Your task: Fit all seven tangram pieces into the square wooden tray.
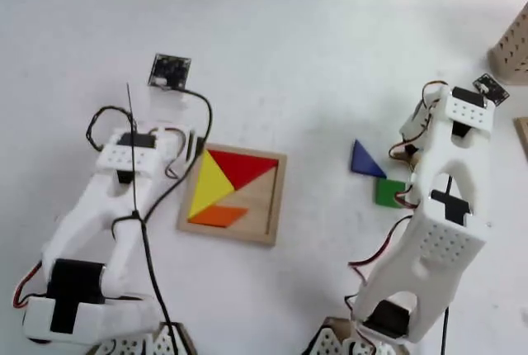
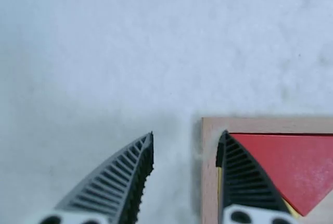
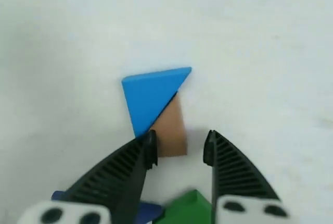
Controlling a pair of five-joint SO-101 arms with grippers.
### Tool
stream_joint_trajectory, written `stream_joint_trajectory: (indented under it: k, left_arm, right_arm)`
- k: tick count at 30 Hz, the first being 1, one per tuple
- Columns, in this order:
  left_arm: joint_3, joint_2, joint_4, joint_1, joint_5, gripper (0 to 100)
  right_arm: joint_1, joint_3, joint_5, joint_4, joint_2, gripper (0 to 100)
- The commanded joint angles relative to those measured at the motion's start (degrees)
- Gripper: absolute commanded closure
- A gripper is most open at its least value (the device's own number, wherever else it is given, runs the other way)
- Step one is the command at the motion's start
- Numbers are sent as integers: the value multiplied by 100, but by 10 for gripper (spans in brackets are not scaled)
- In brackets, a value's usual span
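The square wooden tray [image 1: 278, 199] lies at mid-table and holds a red triangle [image 1: 242, 166], a yellow triangle [image 1: 207, 187] and an orange parallelogram [image 1: 219, 216]. My left gripper [image 2: 187, 135] is open at the tray's far left corner, one finger over the rim [image 2: 210, 151] beside the red triangle [image 2: 291, 161]. My right gripper [image 3: 179, 141] is open, its tips at the near end of a tan piece [image 3: 170, 130] that a light blue triangle [image 3: 153, 95] partly overlaps. A dark blue triangle [image 1: 365, 159] and a green square [image 1: 389, 192] lie left of the right arm [image 1: 445, 206].
A small black circuit board [image 1: 170, 70] with a black cable [image 1: 205, 120] lies beyond the tray. A second board [image 1: 490, 87] and a pale perforated block [image 1: 511, 48] stand at the far right. Open white table lies between tray and loose pieces.
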Motion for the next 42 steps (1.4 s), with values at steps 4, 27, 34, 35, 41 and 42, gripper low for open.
stream_joint_trajectory:
  k: [4, 27, 34, 35, 41, 42]
  left_arm:
    - [-211, -31, -97, 57, 35, 793]
    - [-193, -31, -97, 66, 26, 793]
    - [-193, -31, -88, 66, 26, 794]
    - [-193, -31, -88, 66, 26, 794]
    - [-202, -31, -88, 66, 26, 794]
    - [-202, -31, -88, 66, 26, 794]
  right_arm:
    - [-92, -211, -255, -48, -602, 841]
    - [-224, -1486, 404, 629, 1103, 844]
    - [-365, -1934, 1037, 1218, 1385, 917]
    - [-400, -1952, 1143, 1218, 1393, 949]
    - [-541, -1934, 1521, 1393, 1376, 981]
    - [-541, -1943, 1538, 1437, 1367, 981]
